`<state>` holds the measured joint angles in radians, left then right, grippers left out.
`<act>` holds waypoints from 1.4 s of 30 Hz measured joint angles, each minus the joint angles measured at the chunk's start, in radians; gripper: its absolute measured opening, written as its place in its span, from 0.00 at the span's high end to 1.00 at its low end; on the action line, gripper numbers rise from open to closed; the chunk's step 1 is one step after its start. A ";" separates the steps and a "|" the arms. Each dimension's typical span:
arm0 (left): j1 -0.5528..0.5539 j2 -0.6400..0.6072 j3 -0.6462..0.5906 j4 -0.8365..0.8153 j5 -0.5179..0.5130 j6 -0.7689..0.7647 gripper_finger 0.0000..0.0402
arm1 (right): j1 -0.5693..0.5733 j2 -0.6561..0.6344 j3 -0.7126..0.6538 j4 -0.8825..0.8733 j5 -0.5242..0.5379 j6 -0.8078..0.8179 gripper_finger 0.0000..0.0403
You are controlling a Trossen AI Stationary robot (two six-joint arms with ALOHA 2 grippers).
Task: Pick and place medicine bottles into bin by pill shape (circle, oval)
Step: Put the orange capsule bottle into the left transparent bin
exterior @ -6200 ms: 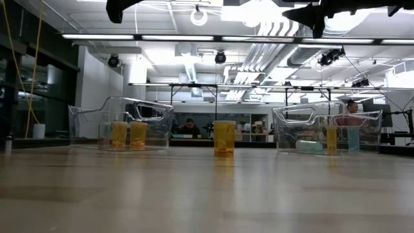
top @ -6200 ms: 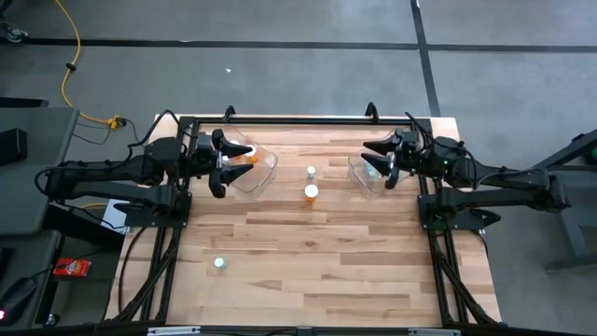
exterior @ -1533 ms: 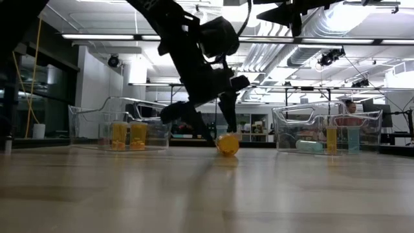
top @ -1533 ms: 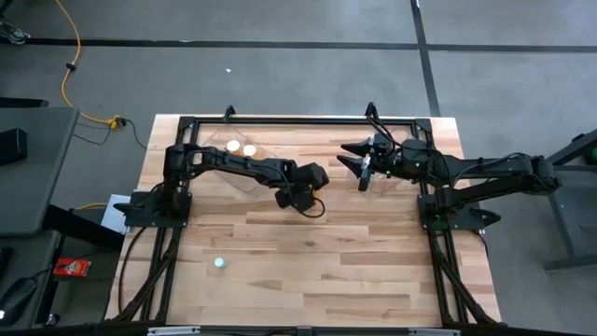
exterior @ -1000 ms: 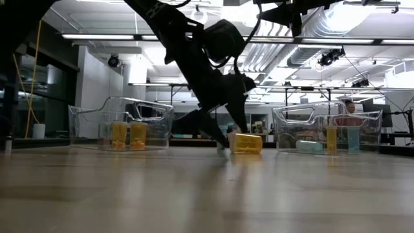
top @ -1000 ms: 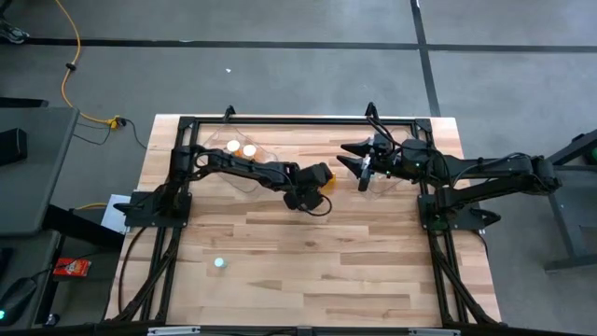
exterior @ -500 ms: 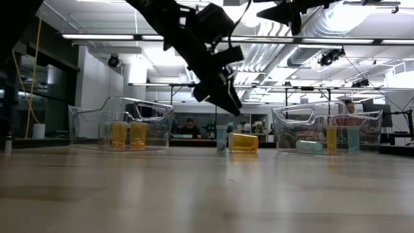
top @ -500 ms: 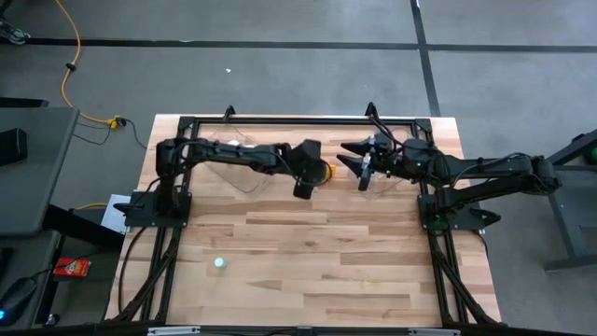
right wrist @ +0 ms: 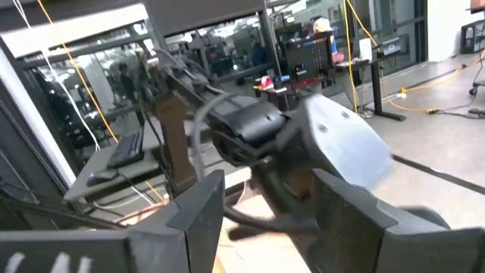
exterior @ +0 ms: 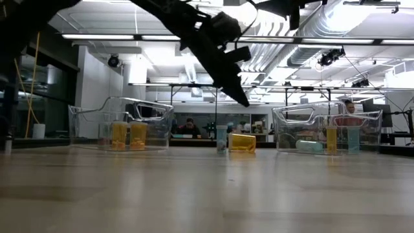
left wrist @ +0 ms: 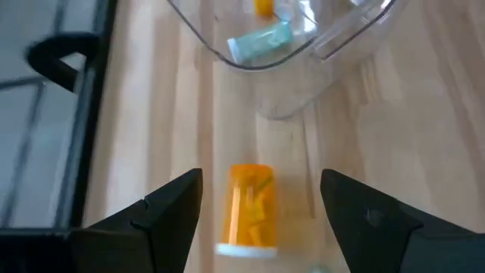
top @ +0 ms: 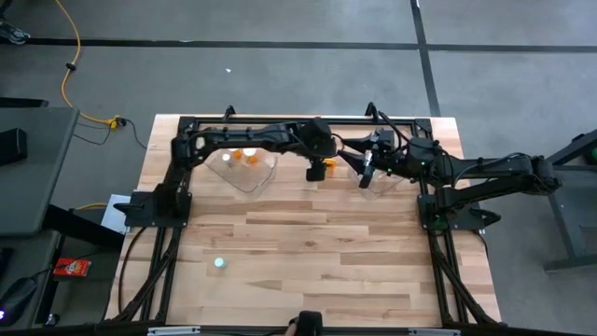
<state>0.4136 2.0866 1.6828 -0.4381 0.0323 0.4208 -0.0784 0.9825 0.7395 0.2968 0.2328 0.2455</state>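
An orange bottle with a white cap lies on its side on the table between the two bins; it also shows in the low view. A small pale teal bottle stands upright next to it. My left gripper is open and hangs above the orange bottle, one finger on either side of it, touching nothing; in the low view it is well clear of the table. My right gripper is open and empty over the right bin. Another pale bottle stands near the front left.
The left clear bin holds two orange bottles. The right clear bin holds an orange bottle and teal ones, one lying down. A black frame runs along the table's far edge. People show in the room behind.
My left gripper has risen from the table at the orange bottle and gone toward the far edge, staying open. The orange bottle stays lying on its side beside the pale upright one. My right gripper has kept still.
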 joint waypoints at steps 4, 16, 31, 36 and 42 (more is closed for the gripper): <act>0.012 0.088 0.079 -0.058 0.013 -0.025 0.36 | 0.001 0.000 0.000 0.024 0.000 0.001 0.53; 0.032 0.211 0.167 -0.137 -0.031 -0.085 0.36 | 0.001 0.000 0.000 0.024 0.000 0.027 0.53; 0.043 0.241 0.170 -0.177 -0.018 -0.050 0.42 | 0.001 0.000 0.000 0.023 0.000 0.025 0.53; 0.043 0.241 0.170 -0.177 -0.021 -0.035 0.56 | 0.001 0.000 0.000 0.022 0.000 0.024 0.53; 0.042 0.241 0.170 -0.177 -0.037 -0.032 0.64 | 0.001 0.000 0.000 0.022 0.000 0.024 0.53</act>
<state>0.4561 2.3272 1.8530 -0.6147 -0.0048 0.3888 -0.0776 0.9821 0.7395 0.3191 0.2329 0.2695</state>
